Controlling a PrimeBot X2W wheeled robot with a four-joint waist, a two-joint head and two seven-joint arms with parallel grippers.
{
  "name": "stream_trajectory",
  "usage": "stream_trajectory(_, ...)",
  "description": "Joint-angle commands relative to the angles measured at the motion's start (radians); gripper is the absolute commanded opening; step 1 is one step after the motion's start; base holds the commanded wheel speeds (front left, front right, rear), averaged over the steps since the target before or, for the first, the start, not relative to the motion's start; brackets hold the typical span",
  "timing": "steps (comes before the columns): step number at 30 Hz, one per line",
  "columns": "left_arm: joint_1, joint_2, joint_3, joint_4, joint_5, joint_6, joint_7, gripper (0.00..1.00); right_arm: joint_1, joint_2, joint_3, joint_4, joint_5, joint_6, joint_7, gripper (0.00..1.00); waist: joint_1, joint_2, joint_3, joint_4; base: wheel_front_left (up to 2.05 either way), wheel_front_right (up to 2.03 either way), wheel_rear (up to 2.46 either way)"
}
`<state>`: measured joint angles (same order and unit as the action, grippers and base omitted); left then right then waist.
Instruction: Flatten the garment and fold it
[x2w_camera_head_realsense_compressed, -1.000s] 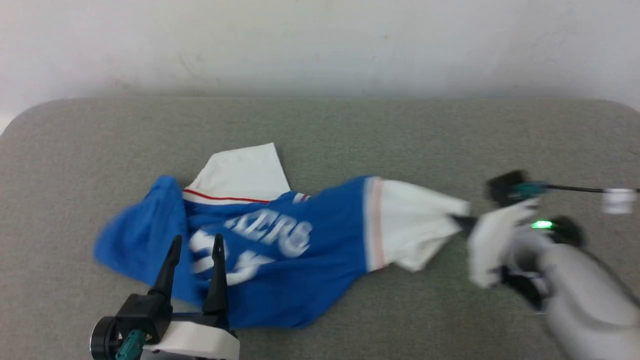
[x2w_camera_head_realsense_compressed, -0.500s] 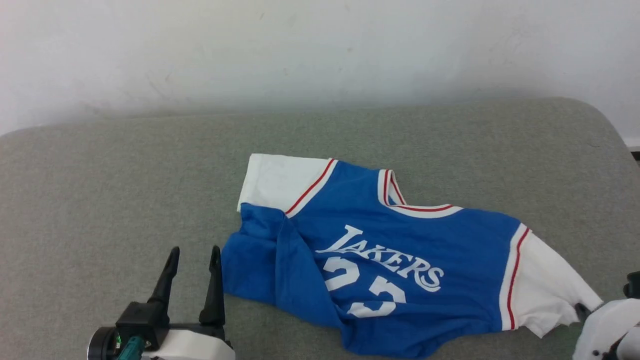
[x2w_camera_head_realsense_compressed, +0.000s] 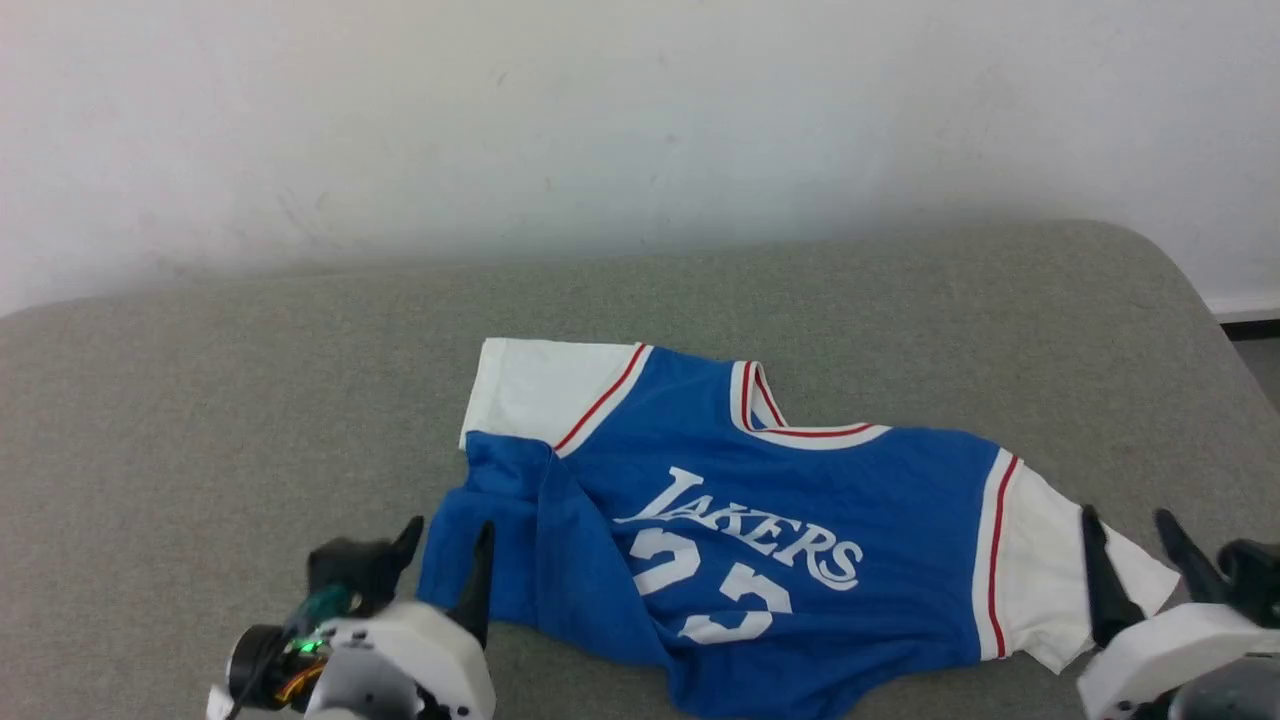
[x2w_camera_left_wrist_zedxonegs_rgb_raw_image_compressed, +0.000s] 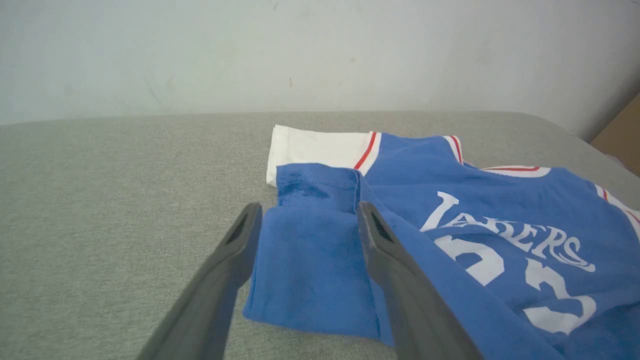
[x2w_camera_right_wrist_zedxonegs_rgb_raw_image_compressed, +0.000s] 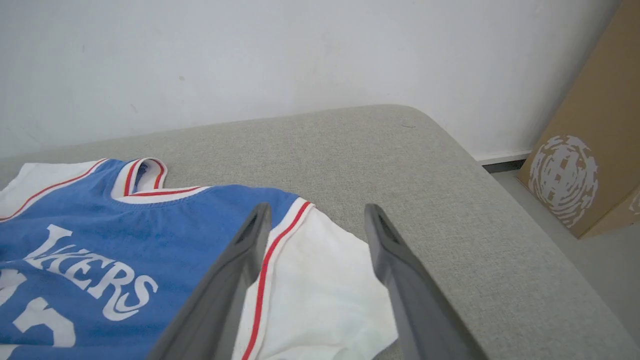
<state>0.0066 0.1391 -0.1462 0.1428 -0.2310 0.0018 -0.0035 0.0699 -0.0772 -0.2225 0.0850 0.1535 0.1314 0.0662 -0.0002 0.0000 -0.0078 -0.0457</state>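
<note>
The garment (x2w_camera_head_realsense_compressed: 800, 490) is a bright blue jersey with white sleeves, red-striped trim and white lettering. It lies front up on the grey-green padded surface (x2w_camera_head_realsense_compressed: 200, 400), collar toward the wall. Its left side is folded over in a blue flap (x2w_camera_left_wrist_zedxonegs_rgb_raw_image_compressed: 310, 260), and the lower hem is rumpled. My left gripper (x2w_camera_head_realsense_compressed: 450, 528) stands open at that flap's edge; in the left wrist view (x2w_camera_left_wrist_zedxonegs_rgb_raw_image_compressed: 308, 206) the flap lies between its fingers. Over the right white sleeve (x2w_camera_right_wrist_zedxonegs_rgb_raw_image_compressed: 325, 290), my right gripper (x2w_camera_head_realsense_compressed: 1125, 515) is open and holds nothing, fingers (x2w_camera_right_wrist_zedxonegs_rgb_raw_image_compressed: 235, 270) spread above the cloth.
A white wall (x2w_camera_head_realsense_compressed: 640, 120) rises behind the padded surface. The surface's rounded right edge (x2w_camera_right_wrist_zedxonegs_rgb_raw_image_compressed: 500, 210) drops to the floor, where a brown cardboard box (x2w_camera_right_wrist_zedxonegs_rgb_raw_image_compressed: 585, 150) stands. Bare surface lies to the left of the garment and behind it.
The right gripper opened and let go of the white sleeve. The garment now lies spread out front up. The left gripper moved down a little by the folded flap. The head camera shifted.
</note>
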Motion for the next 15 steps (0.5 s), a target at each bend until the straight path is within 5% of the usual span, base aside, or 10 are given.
stream_trajectory(1,-0.041,0.008,-0.007,0.026,-0.011,-0.011,0.043,1.00,0.012,0.009,0.025,-0.025,-0.002,-0.001,-0.011,1.00,0.0002,0.0000,0.013,-0.011,0.00,0.00,0.00)
stream_trajectory(13,-0.208,0.070,-0.083,0.352,-0.053,-0.083,0.510,0.96,0.031,0.026,0.239,-0.143,0.029,-0.001,-0.036,1.00,0.0002,0.0000,0.077,-0.097,0.00,0.00,0.00)
stream_trajectory(15,-0.211,0.078,-0.105,0.372,-0.067,-0.100,0.575,0.25,0.030,0.026,0.249,-0.142,0.035,-0.001,-0.040,1.00,0.0002,0.0000,0.081,-0.100,0.00,0.00,0.00)
